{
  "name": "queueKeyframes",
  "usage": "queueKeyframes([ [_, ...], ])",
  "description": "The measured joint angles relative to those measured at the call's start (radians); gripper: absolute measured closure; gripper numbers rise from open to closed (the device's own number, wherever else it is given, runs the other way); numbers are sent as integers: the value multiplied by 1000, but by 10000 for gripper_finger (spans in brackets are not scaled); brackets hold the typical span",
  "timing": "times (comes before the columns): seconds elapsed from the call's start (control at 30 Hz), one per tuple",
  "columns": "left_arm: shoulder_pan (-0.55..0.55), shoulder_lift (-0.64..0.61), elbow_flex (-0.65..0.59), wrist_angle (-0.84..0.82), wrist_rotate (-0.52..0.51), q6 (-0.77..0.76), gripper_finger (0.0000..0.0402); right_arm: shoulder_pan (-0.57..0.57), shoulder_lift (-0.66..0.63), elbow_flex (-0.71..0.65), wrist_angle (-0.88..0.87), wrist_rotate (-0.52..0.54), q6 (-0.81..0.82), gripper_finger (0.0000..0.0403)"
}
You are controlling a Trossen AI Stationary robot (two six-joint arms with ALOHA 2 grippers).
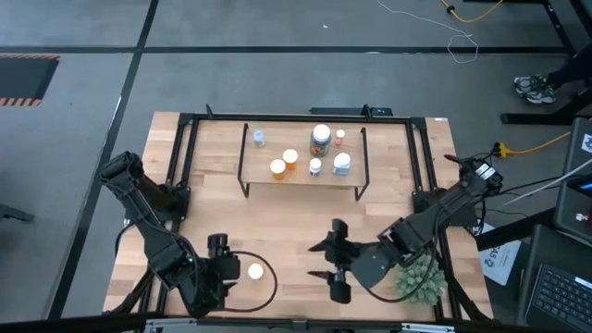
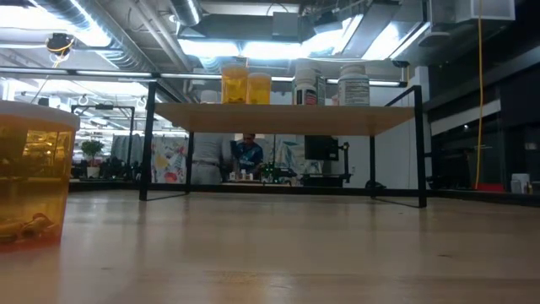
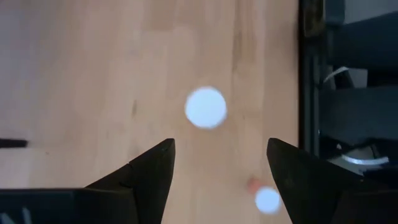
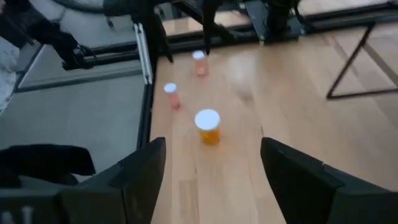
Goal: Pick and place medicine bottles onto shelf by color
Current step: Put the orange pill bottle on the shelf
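The shelf (image 1: 305, 176) stands at the table's far middle and carries several bottles: two orange ones (image 1: 284, 164), a large jar (image 1: 321, 139), white ones (image 1: 342, 164) and a bluish one (image 1: 259, 138). On the table by the near edge, a little left of the middle, stands an orange bottle with a white cap (image 1: 254, 272) (image 4: 207, 126) (image 3: 206, 107). Two smaller capped bottles (image 4: 171, 93) (image 4: 199, 62) stand to its left. My left gripper (image 1: 227, 271) (image 3: 221, 168) hangs open above that cap. My right gripper (image 1: 322, 262) (image 4: 214, 162) is open, slanted down, pointing at it from the right.
A spiky green plant (image 1: 421, 277) sits at the near-right corner beside the right arm. A black frame (image 1: 185, 139) runs along the table's edges. In the low view an orange bottle (image 2: 25, 177) stands close at the left. Bare wood lies between the shelf and the grippers.
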Motion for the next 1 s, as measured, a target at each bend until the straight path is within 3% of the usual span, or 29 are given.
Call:
queueKeyframes([
  [0.23,1,0,0,-107,169,0,151,-39,20,-115,213,0,-122,138],
  [0.4,-6,0,0,-204,206,-54,151,-74,116,-115,334,-58,-205,138],
  [0.63,-71,0,0,-335,260,-126,151,-93,300,45,334,-129,-317,138],
  [1.0,-175,0,0,-418,176,-217,151,-124,608,409,208,-202,-331,138],
])
